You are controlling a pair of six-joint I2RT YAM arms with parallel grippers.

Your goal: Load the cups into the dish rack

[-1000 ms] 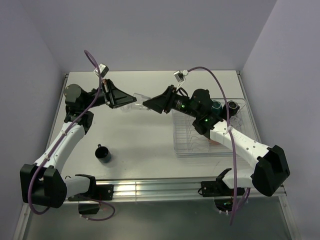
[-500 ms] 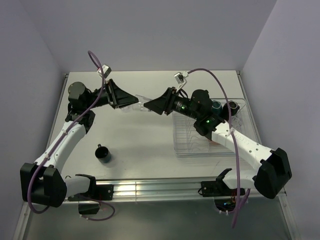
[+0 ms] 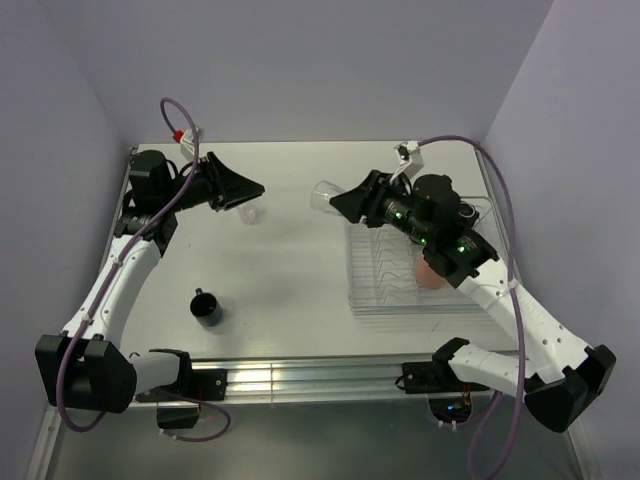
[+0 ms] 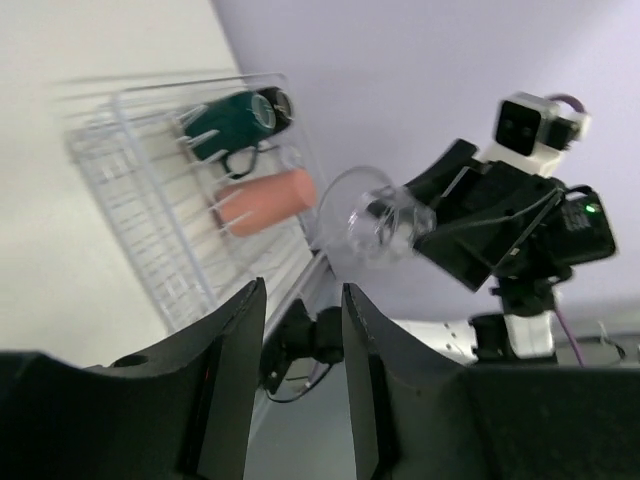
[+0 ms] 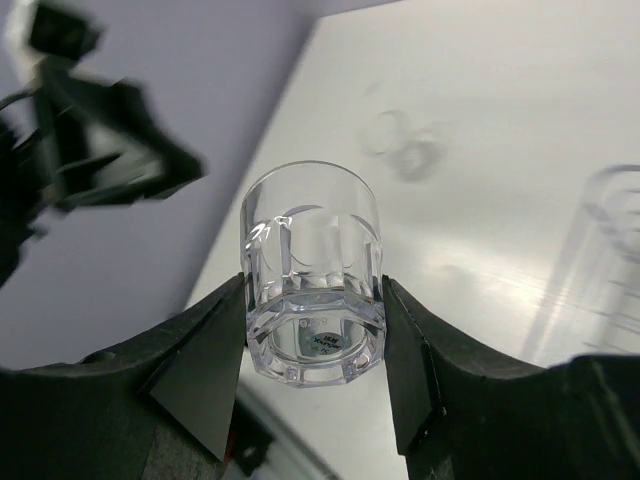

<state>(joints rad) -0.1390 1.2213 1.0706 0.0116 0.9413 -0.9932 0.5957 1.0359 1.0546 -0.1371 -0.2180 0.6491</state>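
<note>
Our left gripper (image 4: 302, 300) is released and withdrawn; our right gripper (image 5: 313, 320) alone clamps the glass tumbler (image 5: 312, 240). We judge the dish rack (image 3: 352, 272) comes next.

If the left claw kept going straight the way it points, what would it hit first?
Probably the clear glass tumbler held by the right gripper: the left wrist view shows it just ahead of the open left gripper. Depth is unclear, so it might miss.

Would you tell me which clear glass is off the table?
The glass between the right fingers; the other glass rests on the table.
</note>
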